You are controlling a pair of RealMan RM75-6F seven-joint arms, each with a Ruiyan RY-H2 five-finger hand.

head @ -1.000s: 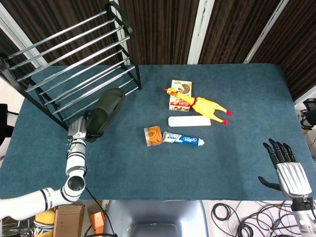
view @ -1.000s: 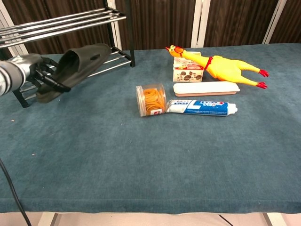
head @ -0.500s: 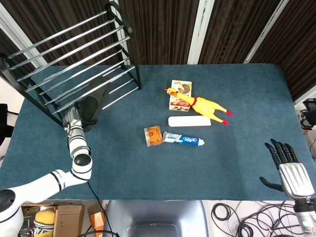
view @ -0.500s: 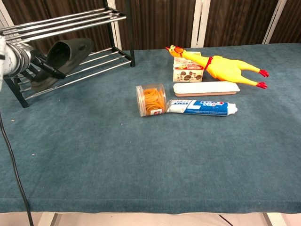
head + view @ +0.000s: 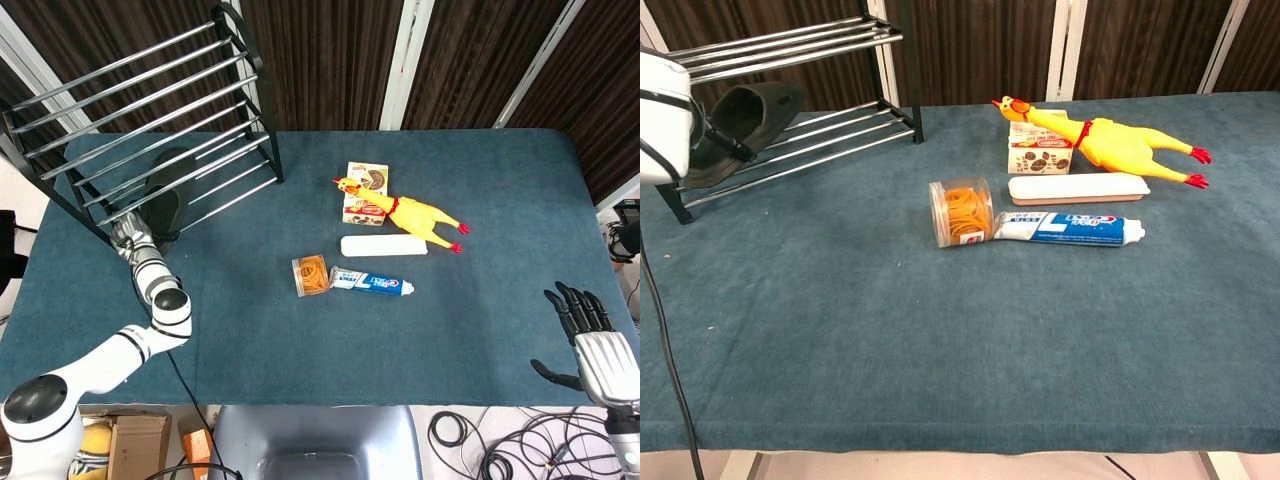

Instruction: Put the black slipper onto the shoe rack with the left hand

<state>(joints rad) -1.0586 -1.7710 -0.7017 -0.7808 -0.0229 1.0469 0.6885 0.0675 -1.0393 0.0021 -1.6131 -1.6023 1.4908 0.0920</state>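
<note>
Slipper going onto the rack's lower bars

Rack (image 5: 150,110) at ten o'clock on the tabletop (image 5: 420,330); slipper (image 5: 740,115) lies under its upper tier, my left hand (image 5: 710,140) gripping its heel to seat it; right hand (image 5: 595,340) idle, fingers spread.

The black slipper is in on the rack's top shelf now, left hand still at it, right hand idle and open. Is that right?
Not the top shelf. The chest view shows the black slipper on the lower bars of the shoe rack, under the top tier. The left hand is still at it; the right hand is open at the table's edge.
</note>
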